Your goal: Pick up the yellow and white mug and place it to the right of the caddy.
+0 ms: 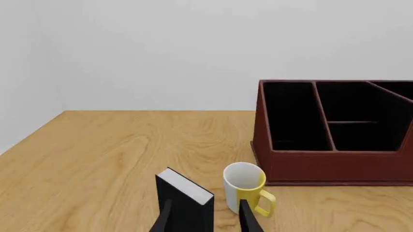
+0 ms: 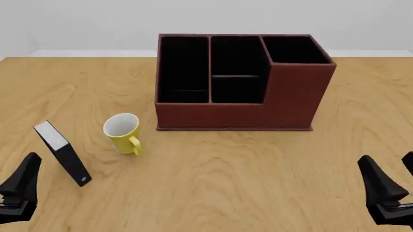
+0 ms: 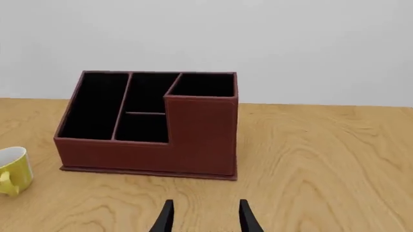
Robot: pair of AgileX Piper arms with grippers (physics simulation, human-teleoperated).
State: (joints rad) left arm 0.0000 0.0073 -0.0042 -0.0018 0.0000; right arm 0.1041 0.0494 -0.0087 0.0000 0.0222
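Front view: yellow and white mug upright on the wooden table, in the lower left part of the frame, white inside, yellow handle turned toward the bottom edge. Just to its right and a little higher up, the big reddish-brown caddy, near the mug but not touching, with black compartments open at the top and a taller front at its right end. To the mug's left, a thin black and white slab, standing on edge and leaning, apart from the mug. Bare wood on the right of the caddy. Left gripper low in the bottom left corner, right gripper low in the bottom right corner, both well apart from the mug. Left wrist view: mug and slab side by side near the bottom middle, caddy on the right, two dark fingers spread apart with nothing between them. Right wrist view: caddy in the middle, a bit of mug at the left edge, fingers also spread apart and holding nothing.
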